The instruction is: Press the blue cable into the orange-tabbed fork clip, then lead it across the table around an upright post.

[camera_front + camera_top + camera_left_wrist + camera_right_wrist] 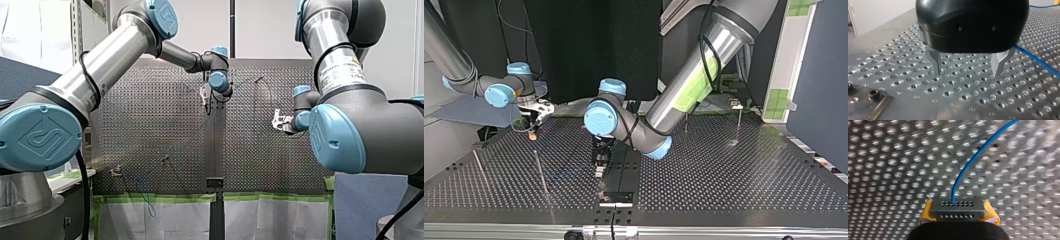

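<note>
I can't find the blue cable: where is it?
In the right wrist view the blue cable runs out from between my right gripper's yellow pads; in the left wrist view it passes beside my open left gripper.

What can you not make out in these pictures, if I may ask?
Clip: only a speck in the front view, too small to be sure of.
Cable end: right wrist view, hidden behind the right pincer.
Cable's run: the left wrist view's edge cuts it; too thin in the front and top views.
Whether it touches any post: too thin in the top view.
</note>
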Available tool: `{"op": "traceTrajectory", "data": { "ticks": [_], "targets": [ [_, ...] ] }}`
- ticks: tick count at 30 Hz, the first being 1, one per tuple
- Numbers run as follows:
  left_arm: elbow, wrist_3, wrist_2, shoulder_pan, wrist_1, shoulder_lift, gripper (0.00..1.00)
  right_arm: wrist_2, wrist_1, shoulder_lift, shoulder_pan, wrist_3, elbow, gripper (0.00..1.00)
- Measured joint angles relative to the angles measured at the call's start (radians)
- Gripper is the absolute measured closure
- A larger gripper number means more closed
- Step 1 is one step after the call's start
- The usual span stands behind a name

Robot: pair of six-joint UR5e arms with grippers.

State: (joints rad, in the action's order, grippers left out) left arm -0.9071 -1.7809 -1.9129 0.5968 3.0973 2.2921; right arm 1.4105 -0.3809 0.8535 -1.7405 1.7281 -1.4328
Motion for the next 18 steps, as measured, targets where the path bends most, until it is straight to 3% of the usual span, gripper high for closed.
{"op": "traceTrajectory", "data": {
  "ticks": [18],
  "targets": [
    [0.0, 0.0, -0.002, 0.003, 0.0, 0.0, 0.02, 0.026, -0.032, -0.068, 0.0, 0.0, -0.007, 1.0]
  ]
}}
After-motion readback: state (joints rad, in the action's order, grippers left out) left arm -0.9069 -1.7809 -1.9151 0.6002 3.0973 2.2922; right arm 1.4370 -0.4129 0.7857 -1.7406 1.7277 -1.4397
